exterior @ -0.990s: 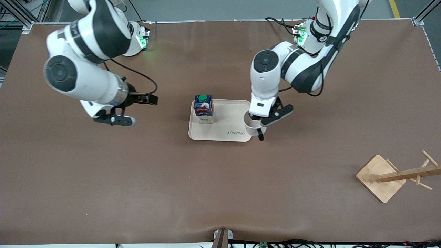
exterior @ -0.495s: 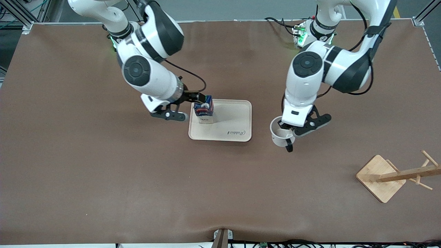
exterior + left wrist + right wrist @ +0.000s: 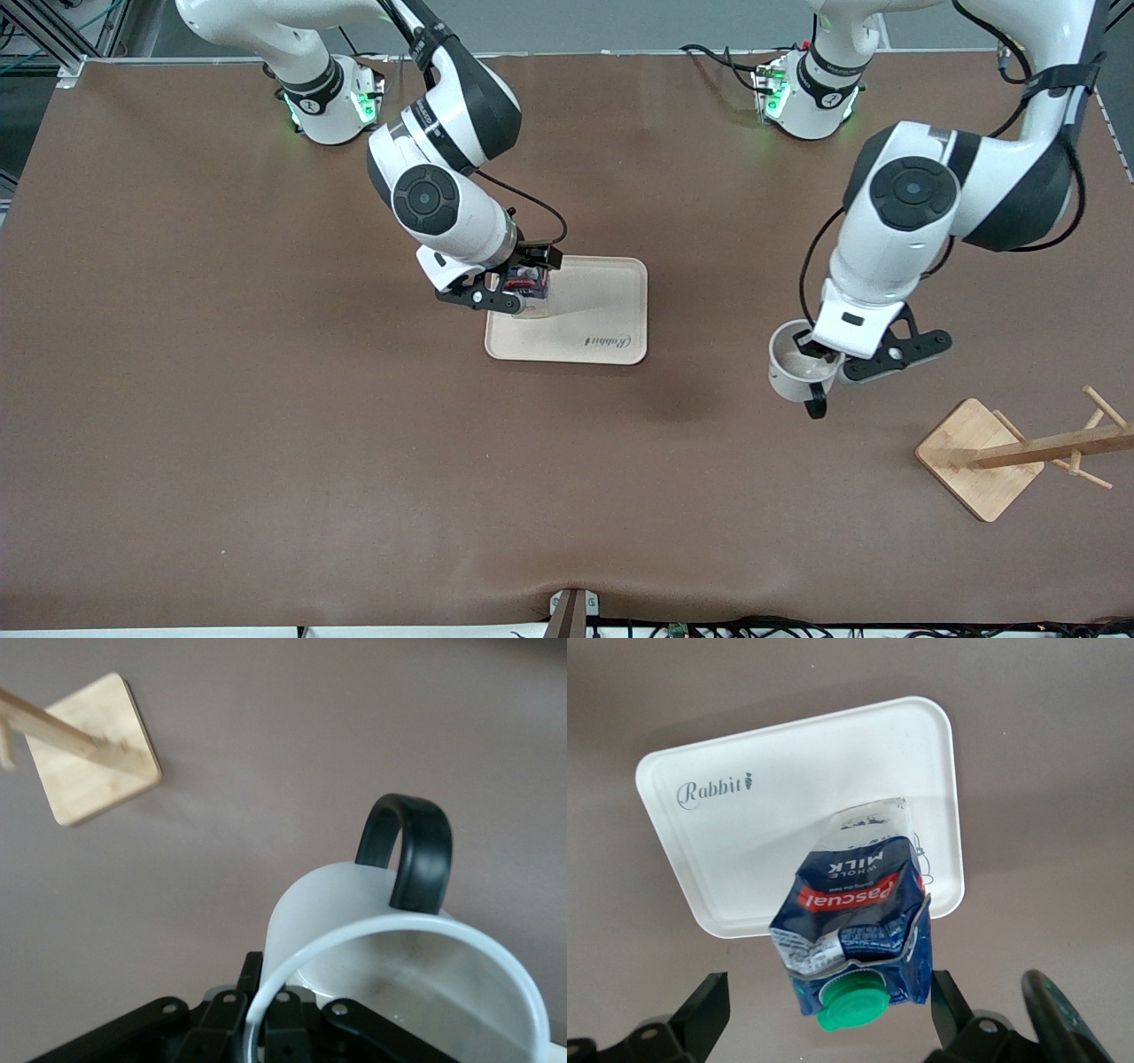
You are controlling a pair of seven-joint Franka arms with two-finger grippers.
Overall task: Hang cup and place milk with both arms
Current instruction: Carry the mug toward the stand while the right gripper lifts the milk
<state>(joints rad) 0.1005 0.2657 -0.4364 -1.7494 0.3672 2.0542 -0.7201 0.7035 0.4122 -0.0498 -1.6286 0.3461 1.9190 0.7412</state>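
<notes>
Milk carton reads "Pascual WHOLE MILK", stands upright on "Rabbit" tray, green cap up. Right gripper straddles it, fingers spread, no grip. Left gripper clenched on cup rim, mouth up, handle toward front cam, over table nr wooden rack.

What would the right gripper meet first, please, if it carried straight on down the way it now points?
Most likely the milk: the right gripper is open and pointing down, one finger on each side of the carton standing on the tray. Past the carton it would reach the tray itself, though the depth is hard to judge.
</notes>
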